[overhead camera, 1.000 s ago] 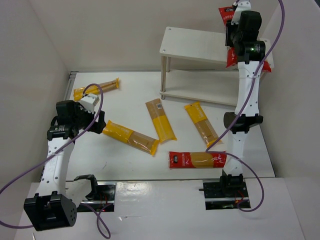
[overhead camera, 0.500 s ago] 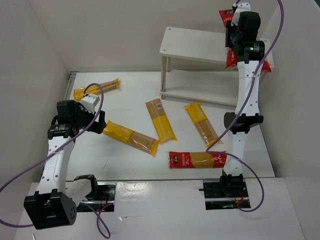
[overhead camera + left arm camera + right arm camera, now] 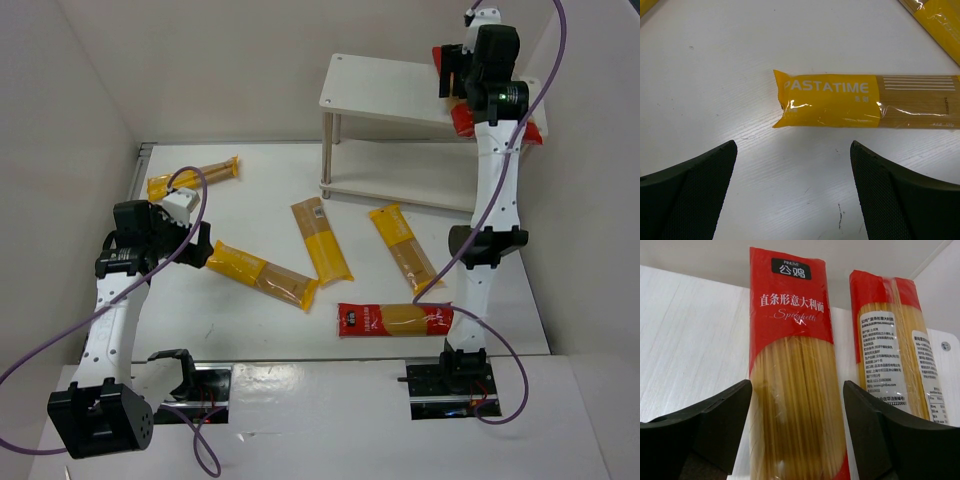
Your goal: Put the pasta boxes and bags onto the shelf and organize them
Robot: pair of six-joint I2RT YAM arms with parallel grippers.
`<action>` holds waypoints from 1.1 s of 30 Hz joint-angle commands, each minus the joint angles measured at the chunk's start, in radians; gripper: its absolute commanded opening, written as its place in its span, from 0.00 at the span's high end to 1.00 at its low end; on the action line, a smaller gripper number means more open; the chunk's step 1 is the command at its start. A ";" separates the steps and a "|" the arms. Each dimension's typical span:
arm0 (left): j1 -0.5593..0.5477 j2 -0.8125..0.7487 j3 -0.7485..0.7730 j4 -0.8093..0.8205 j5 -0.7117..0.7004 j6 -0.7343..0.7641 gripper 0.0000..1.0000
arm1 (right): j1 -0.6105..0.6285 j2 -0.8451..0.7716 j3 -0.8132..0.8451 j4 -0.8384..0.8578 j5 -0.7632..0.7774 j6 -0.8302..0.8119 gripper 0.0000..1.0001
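Right wrist view: the right gripper (image 3: 797, 390) has its fingers (image 3: 705, 425) open on either side of a red-ended spaghetti packet with a straw-yellow middle (image 3: 792, 365). I read that as letting go of it. The packet lies along the top board of the white two-tier shelf (image 3: 690, 340), just beside a second red-ended packet (image 3: 892, 350) and parallel to it.

The step in hand looks like setting this packet down. The next move calls for lifting straight out, without dragging the packet against its neighbour.

To the left the board is bare and offers room. To the right the neighbour lies near the board's corner, and the back wall stands close beyond both packets.

The left gripper (image 3: 792, 145) hovers over the white tabletop (image 3: 715, 75) with fingers wide apart. The end of a yellow PASTATIME packet with a clear window (image 3: 840, 100) lies just ahead of it, untouched.

In the top view, three more yellow packets (image 3: 320, 240) and one red-ended packet (image 3: 395, 320) wait on the tabletop, well spaced. The shelf's lower board (image 3: 400, 185) looks bare.
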 commanded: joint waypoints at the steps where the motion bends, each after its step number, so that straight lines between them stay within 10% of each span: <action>1: 0.006 0.002 0.008 0.005 0.035 0.023 0.01 | -0.006 -0.094 -0.008 0.022 0.018 0.010 0.18; 19: 0.006 -0.025 0.017 0.005 0.044 0.023 0.01 | 0.088 -0.478 -0.346 0.034 -0.079 0.057 0.00; 25: 0.006 -0.068 0.017 0.005 0.025 -0.016 0.01 | 0.221 -0.898 -1.070 0.324 0.068 0.085 0.00; 33: 0.006 -0.077 0.026 0.014 -0.046 -0.076 0.01 | 0.093 -1.281 -1.707 0.476 -0.042 0.105 0.00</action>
